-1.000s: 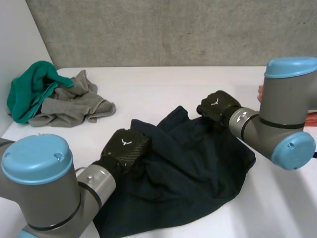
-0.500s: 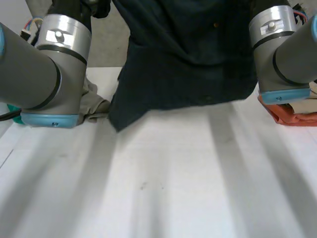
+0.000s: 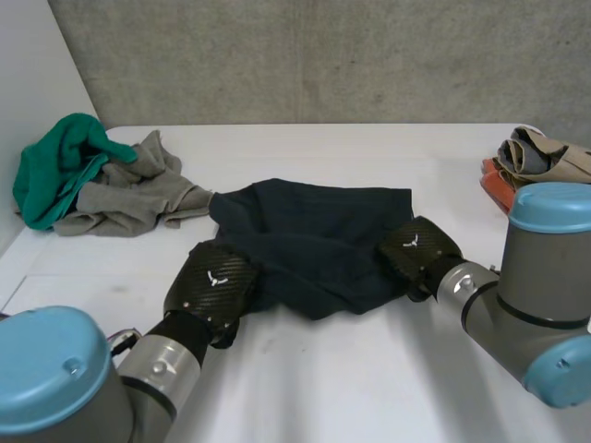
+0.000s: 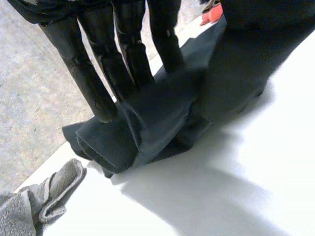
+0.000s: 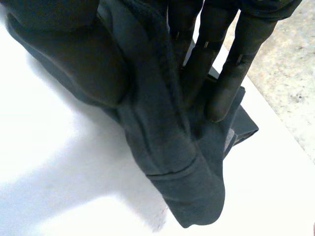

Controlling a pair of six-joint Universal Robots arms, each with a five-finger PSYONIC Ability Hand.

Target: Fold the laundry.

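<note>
Green cloth (image 3: 55, 166): bunched at the white table's (image 3: 369, 388) far left.
Grey cloth (image 3: 138, 198): crumpled against it, just beside the garment.
Left hand (image 3: 217, 286): straight fingers and thumb pinch the garment's near left edge.
Navy garment (image 3: 314, 240): spread mid-table, between both hands.
Right hand (image 3: 416, 254): pinches a fold at the near right edge.
Beige pile (image 3: 540, 157): far right.

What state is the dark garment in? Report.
Spread but rumpled, not folded: dark garment lies on the table, near corners pinched by left hand and right hand.
</note>
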